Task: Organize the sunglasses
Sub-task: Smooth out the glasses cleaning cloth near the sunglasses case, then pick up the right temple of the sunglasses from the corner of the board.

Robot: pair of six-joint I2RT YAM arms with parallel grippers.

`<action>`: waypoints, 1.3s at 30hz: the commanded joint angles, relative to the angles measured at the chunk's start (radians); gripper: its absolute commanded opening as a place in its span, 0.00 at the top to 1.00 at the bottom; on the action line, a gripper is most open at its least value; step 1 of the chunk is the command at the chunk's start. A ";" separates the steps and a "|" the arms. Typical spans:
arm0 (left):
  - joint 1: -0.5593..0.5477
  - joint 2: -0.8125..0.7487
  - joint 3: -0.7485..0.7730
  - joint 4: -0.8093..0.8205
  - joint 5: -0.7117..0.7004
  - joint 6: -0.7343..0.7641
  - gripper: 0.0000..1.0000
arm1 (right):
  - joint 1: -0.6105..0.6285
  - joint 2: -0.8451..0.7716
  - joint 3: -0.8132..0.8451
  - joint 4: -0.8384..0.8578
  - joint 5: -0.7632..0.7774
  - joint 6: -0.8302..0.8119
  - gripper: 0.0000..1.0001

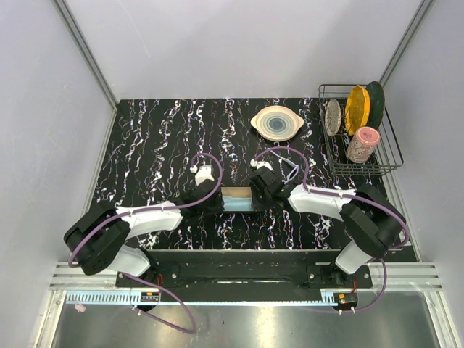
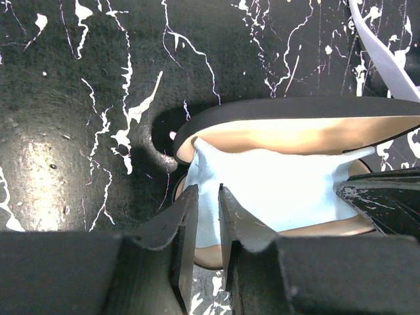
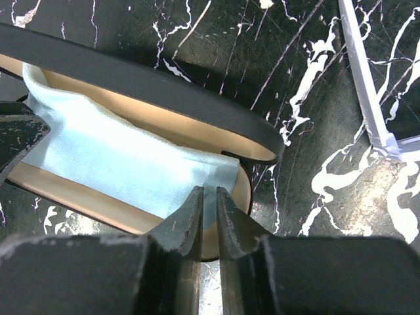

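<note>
The marbled table holds the black case at centre, lid open, with the blue cloth spread inside. The left gripper and right gripper are at its 2 ends, jaws nearly closed over the cloth; I cannot tell whether they pinch it. The sunglasses lie uncased on the table, upper right in the right wrist view.
</note>
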 commanded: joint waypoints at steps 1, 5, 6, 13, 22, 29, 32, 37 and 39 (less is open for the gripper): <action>-0.002 -0.060 -0.010 0.022 -0.004 0.017 0.76 | 0.006 -0.043 0.010 0.014 0.009 -0.007 0.79; -0.002 -0.092 -0.015 0.011 -0.012 0.019 0.76 | 0.006 -0.065 0.004 0.026 0.001 -0.007 0.75; -0.003 -0.099 -0.015 0.010 -0.016 0.019 0.75 | 0.006 -0.076 0.005 0.025 0.003 -0.007 0.74; -0.003 -0.157 0.016 -0.033 -0.044 0.048 0.73 | 0.006 -0.109 0.062 -0.006 0.026 -0.007 0.66; -0.002 -0.227 0.077 -0.113 -0.078 0.099 0.66 | 0.003 -0.135 0.192 -0.127 0.124 -0.045 0.52; 0.070 -0.280 0.180 -0.180 -0.003 0.180 0.38 | -0.164 -0.061 0.370 -0.287 0.116 -0.152 0.40; 0.148 -0.287 0.215 -0.176 0.103 0.212 0.26 | -0.257 0.013 0.448 -0.333 0.108 -0.247 0.37; 0.282 -0.266 0.296 -0.191 0.258 0.269 0.01 | -0.355 0.176 0.625 -0.434 0.050 -0.425 0.32; 0.315 -0.255 0.318 -0.199 0.290 0.286 0.01 | -0.418 0.275 0.691 -0.478 0.006 -0.462 0.32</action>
